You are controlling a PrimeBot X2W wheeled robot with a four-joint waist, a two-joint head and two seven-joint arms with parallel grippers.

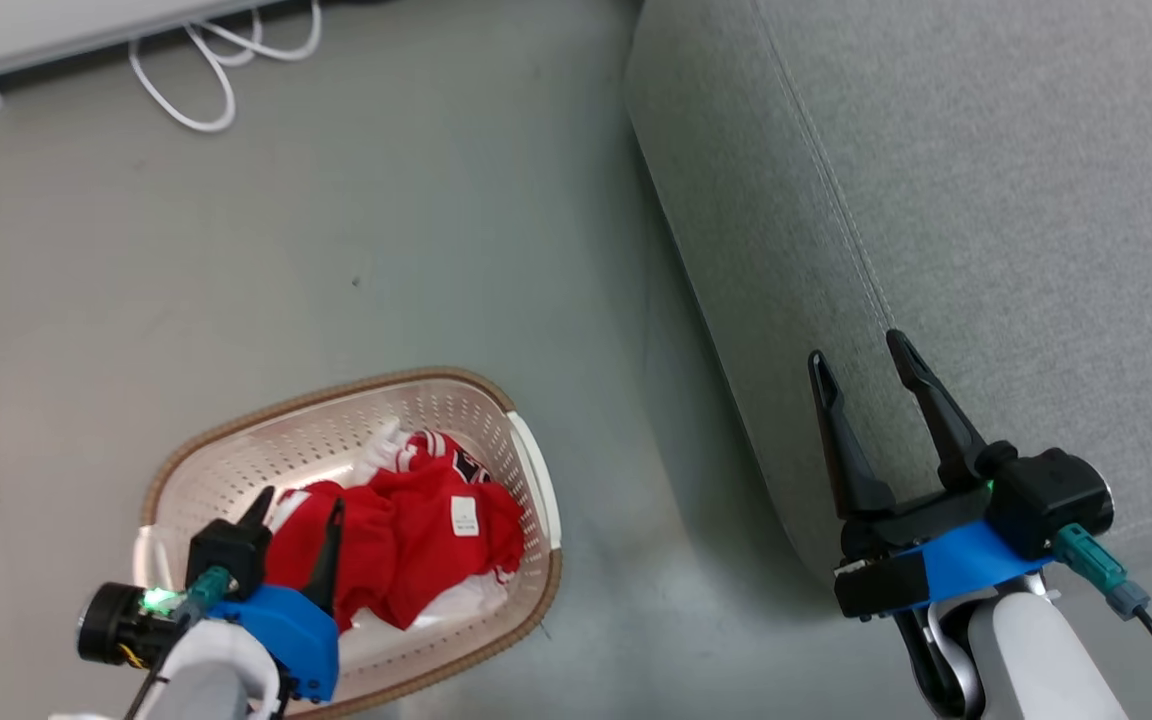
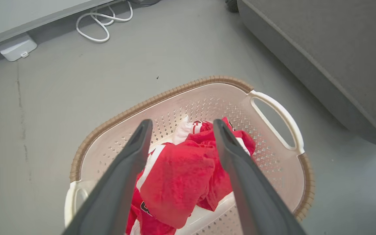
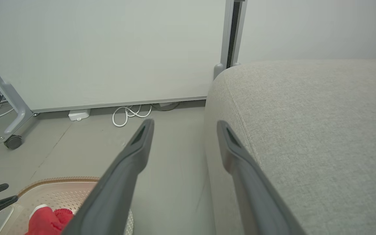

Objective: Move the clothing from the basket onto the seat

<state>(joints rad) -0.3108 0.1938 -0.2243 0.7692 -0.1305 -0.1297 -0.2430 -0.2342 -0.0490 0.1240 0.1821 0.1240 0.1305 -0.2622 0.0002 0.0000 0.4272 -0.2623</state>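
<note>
Left fingers [image 2: 126,169] spread over basket [image 2: 214,98] holding clothing [image 2: 178,176].

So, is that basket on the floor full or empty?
Partly full: crumpled red clothing lies heaped in the basket, whose perforated walls show bare above it.

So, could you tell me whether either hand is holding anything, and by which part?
Nothing is held. The left hand is open above the clothing in the basket; the right hand is open by the seat.
</note>
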